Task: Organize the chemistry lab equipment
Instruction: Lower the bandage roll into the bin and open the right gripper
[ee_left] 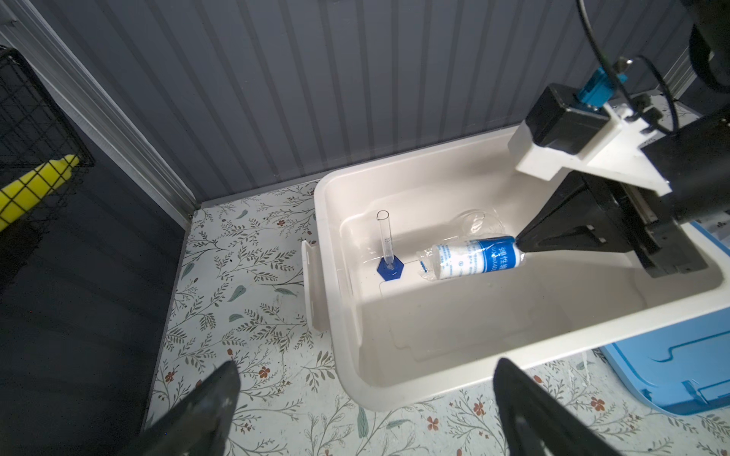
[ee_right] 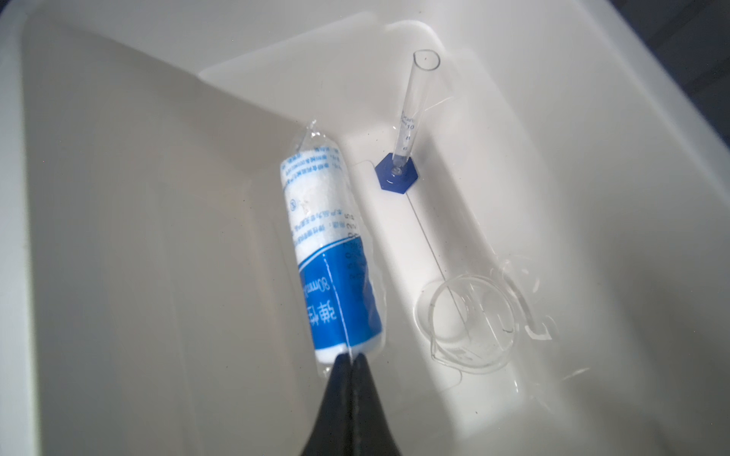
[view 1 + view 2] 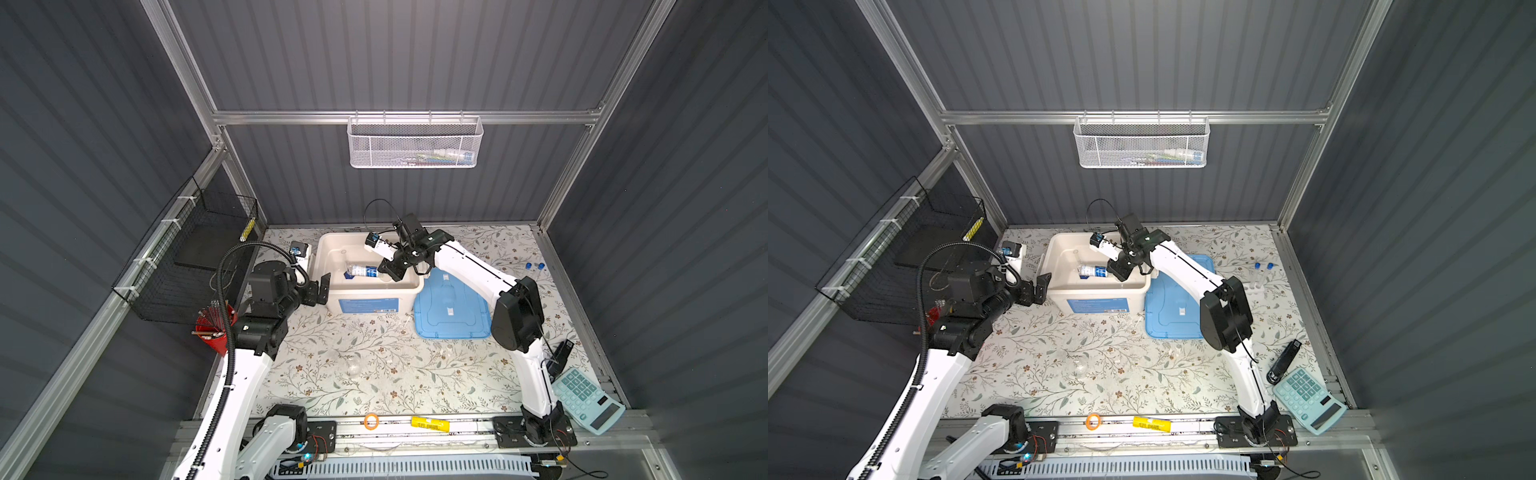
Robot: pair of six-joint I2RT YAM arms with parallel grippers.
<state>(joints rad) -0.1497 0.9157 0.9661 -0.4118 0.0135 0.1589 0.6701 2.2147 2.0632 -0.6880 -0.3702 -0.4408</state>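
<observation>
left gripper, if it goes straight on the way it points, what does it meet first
Most likely the bin's near side wall, just ahead of the open left gripper; depth is hard to judge.

Glossy plastic bin (image 2: 118,158), clear smooth cylinder (image 2: 411,114)

**Blues on a leafy print**

A cream plastic bin (image 3: 411,299) with a blue label stands on a pale tablecloth (image 3: 374,374) printed with grey-green sprigs and brown flowers. Its white roll in clear wrap (image 2: 328,252) carries a blue band; the clear cylinder (image 2: 407,126) has a dark blue hexagonal base. Centre right, a sky-blue lid (image 3: 451,316); lower right, a pale blue calculator (image 3: 588,399).
</observation>
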